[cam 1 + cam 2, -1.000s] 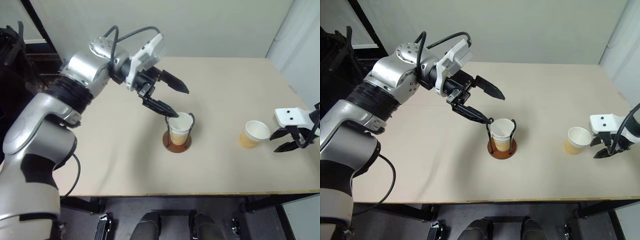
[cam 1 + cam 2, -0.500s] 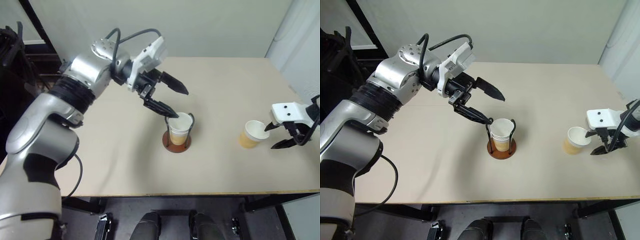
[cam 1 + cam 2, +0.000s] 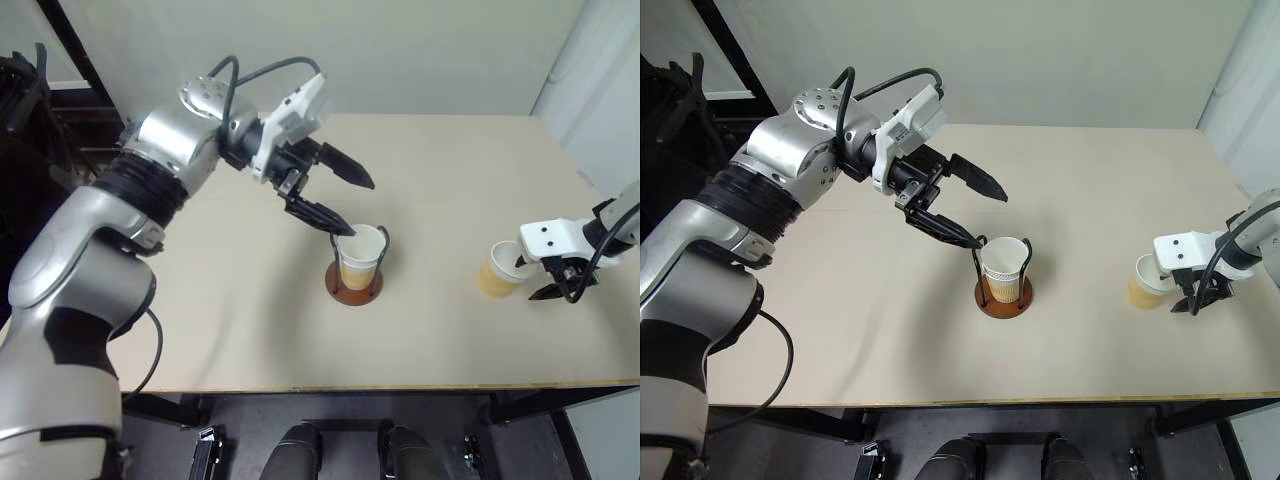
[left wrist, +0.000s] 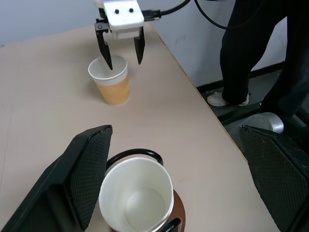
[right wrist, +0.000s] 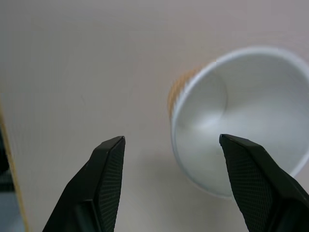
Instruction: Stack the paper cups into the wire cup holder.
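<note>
Step in hand, as I read it: fetching the loose cup [image 3: 497, 270] with the right gripper [image 4: 121, 52], which hangs over it pointing down, fingers spread wide, one fingertip above the cup's mouth and the other just outside the rim, nothing gripped. Next it likely needs to drop so the rim wall sits between the fingers, then pinch. Farther off, the left gripper [image 3: 344, 203] hovers wide and empty high up, behind and left of the cup holder [image 3: 354, 283], which carries a cup [image 3: 360, 253].

cup [image 3: 360, 256] in holder [image 3: 353, 281], table [image 3: 250, 330] centre | loose cup [image 3: 496, 270] far right
</note>
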Action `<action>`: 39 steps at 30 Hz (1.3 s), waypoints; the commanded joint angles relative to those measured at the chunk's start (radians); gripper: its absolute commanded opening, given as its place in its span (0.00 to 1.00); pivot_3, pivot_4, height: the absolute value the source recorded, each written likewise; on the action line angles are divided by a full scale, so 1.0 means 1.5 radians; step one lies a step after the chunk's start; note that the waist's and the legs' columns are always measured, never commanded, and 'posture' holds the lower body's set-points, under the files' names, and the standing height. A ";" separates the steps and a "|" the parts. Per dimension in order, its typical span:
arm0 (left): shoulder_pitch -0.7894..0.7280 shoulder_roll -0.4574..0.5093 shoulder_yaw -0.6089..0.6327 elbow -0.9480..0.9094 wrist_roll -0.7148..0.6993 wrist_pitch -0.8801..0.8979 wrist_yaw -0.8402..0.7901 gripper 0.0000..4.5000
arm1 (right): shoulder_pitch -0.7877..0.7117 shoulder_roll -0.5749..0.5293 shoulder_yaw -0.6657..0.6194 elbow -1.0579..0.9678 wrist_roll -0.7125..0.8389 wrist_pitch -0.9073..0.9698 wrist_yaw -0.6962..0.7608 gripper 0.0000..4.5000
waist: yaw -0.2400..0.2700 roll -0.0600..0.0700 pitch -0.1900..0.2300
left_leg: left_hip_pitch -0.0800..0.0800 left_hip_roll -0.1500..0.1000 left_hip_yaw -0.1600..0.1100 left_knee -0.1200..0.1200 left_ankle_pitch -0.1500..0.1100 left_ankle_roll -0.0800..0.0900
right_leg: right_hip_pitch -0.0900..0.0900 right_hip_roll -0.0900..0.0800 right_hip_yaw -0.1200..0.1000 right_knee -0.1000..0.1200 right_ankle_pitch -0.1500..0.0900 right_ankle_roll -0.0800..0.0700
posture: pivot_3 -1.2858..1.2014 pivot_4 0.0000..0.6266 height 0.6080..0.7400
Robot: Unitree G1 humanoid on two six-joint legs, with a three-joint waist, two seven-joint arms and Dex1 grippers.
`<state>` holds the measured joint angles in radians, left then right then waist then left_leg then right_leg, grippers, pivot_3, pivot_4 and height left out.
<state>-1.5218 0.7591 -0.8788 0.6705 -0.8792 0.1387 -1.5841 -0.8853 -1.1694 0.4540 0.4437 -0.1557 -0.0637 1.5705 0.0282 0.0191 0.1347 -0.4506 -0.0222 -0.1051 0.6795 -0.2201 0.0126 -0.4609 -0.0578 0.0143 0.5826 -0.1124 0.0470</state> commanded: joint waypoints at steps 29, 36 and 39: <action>0.198 0.174 0.066 -0.080 0.015 -0.064 -0.020 1.00 | -0.091 -0.004 -0.046 -0.097 0.021 0.038 0.029 0.01 | -0.006 0.003 0.000 | 0.001 0.000 0.000 -0.001 0.000 -0.001 | -0.001 0.000 0.000 0.000 0.000 -0.001 | 0.52 0.24 1.00; 0.266 0.169 0.127 -0.063 0.036 -0.133 -0.020 1.00 | -0.155 0.023 -0.022 -0.130 0.049 0.081 0.029 0.01 | -0.005 0.003 0.000 | 0.001 0.000 -0.002 -0.001 0.001 -0.002 | -0.001 0.000 0.000 0.001 0.001 -0.003 | 0.52 0.24 1.00; 0.290 0.164 0.140 -0.061 0.037 -0.147 -0.020 1.00 | -0.208 0.042 0.002 -0.120 0.050 0.084 0.029 0.01 | -0.008 0.003 0.000 | 0.001 0.000 -0.001 -0.001 0.002 -0.003 | -0.002 0.001 0.000 0.002 0.001 -0.003 | 0.52 0.24 1.00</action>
<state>-1.0915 1.0024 -0.7114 0.5770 -0.8231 -0.0502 -1.5839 -1.1381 -1.1052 0.4502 0.2782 -0.0995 0.0589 1.6106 0.0158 0.0242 0.1352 -0.4495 -0.0223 -0.1070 0.6774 -0.2175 0.0081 -0.4639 -0.0570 0.0139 0.5866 -0.1104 0.0419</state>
